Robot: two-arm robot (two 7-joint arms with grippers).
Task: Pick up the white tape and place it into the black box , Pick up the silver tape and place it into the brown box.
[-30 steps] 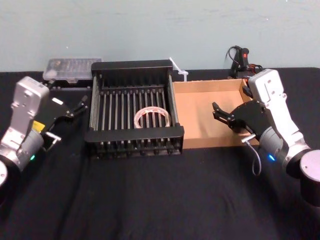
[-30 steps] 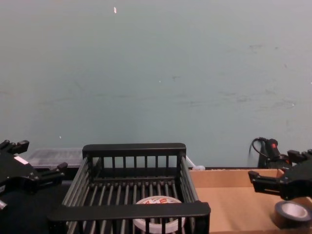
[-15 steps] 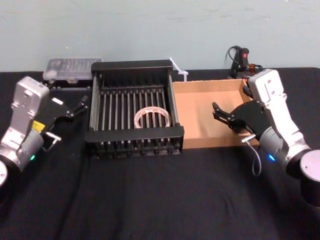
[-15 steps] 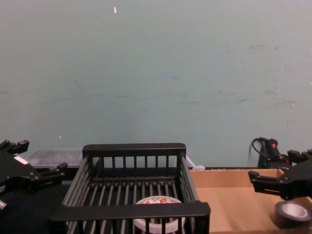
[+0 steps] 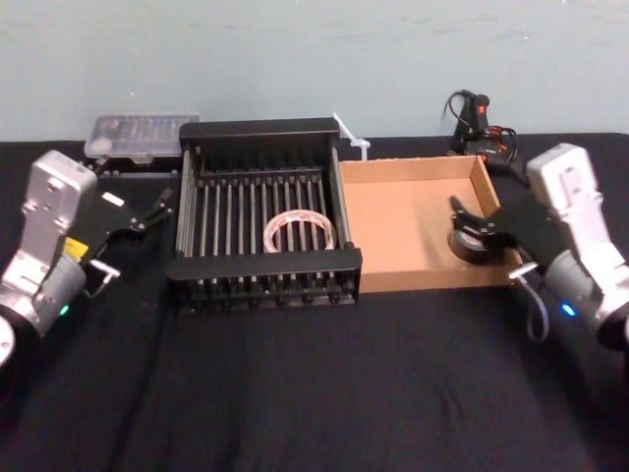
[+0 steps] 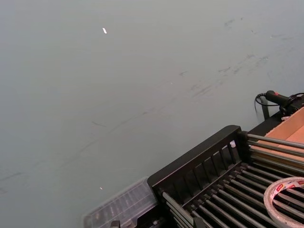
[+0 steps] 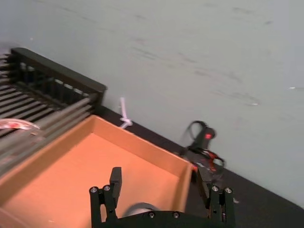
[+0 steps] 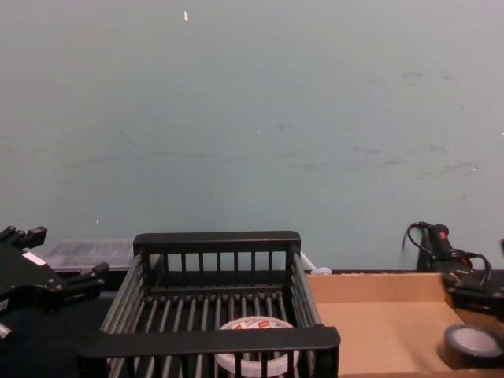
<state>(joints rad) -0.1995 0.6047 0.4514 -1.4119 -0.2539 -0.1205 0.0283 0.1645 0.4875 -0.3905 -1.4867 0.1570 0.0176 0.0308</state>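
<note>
Right gripper (image 7: 159, 172) has drawn back rightward, jaws spread and empty. The silver tape (image 5: 469, 244) lies released between them on the brown box (image 5: 408, 206) floor. The white tape (image 5: 300, 215) rests in the black box (image 5: 263, 264), well left of those jaws. Left gripper (image 5: 160, 206) is parked, jaws apart. Both placements are judged complete.

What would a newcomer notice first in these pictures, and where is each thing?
A black slatted plastic crate stands mid-table with a wide white printed roll of tape lying flat on its bars. Beside it on the right, a shallow tan cardboard tray holds a small dark grey roll of tape, with the right hand open over it. The left hand hangs open left of the crate.
</note>
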